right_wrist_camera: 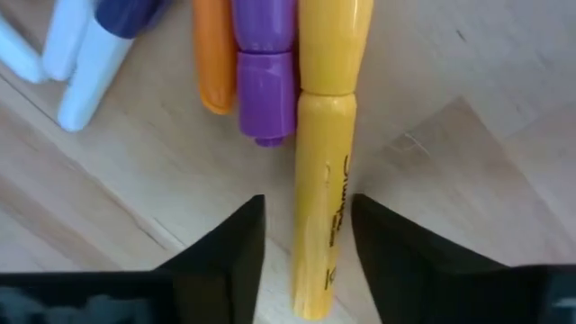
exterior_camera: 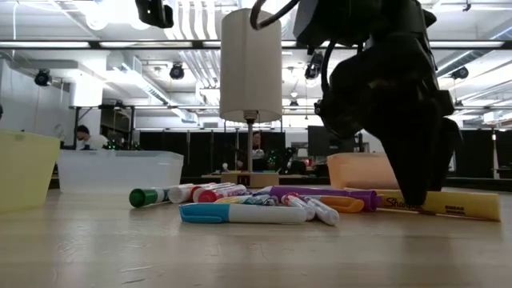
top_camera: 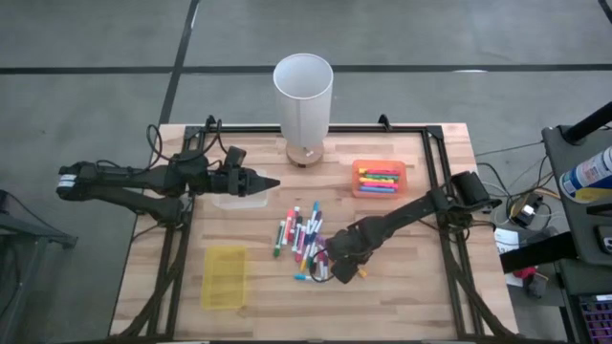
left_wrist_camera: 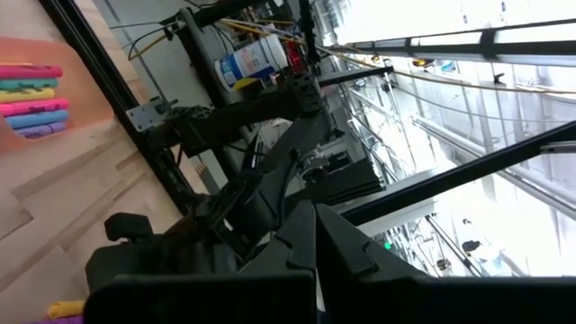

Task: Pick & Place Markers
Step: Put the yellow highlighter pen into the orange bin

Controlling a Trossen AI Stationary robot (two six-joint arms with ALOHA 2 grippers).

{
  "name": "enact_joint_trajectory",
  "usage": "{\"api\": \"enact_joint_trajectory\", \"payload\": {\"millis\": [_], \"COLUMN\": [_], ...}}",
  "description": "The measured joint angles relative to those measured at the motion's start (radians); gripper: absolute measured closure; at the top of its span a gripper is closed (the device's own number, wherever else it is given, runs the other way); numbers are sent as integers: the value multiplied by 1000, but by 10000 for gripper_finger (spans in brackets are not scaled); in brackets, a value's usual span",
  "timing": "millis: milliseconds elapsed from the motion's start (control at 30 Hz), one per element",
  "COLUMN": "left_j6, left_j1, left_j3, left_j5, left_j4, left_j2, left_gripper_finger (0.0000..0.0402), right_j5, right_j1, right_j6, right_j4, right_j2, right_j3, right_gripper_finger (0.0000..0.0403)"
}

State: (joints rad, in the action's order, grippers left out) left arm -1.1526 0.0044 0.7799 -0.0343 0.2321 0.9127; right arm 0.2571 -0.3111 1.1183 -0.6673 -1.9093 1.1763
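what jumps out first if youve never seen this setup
The heap of markers mid-table, with the right gripper down at its right end, fingers open either side of a yellow marker. Behind it, a tall white cylinder stands at the far edge and an orange tray holds sorted markers.

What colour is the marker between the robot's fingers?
Yellow marker, seen best in the right wrist view.

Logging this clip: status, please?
Right gripper open, astride yellow marker. Left gripper shut, waiting above clear tray. Purple marker alongside.
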Motion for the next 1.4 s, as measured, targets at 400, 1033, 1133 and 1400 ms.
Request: {"api": "enact_joint_trajectory", "payload": {"millis": [400,1033,1133,1400], "left_j6": [0,0,0,0], "left_j1": [0,0,-1,-1], "left_j3": [0,0,0,0], "left_j5": [-1,0,-3,-6], "left_j4": [0,-2,-1,-1], "left_j2": [0,1,1,1], "left_gripper_finger": [401,401,401,401], "right_j5": [6,-423,-448,-455], "right_j1": [3,256,334,557], "right_j6": [-54,-334,-394,-610], "right_j4": [-109,-673,-684,-679], "right_j2": [52,319,360,382], "right_j3": [19,225,193,105], "right_gripper_finger": [360,355,356,355]}}
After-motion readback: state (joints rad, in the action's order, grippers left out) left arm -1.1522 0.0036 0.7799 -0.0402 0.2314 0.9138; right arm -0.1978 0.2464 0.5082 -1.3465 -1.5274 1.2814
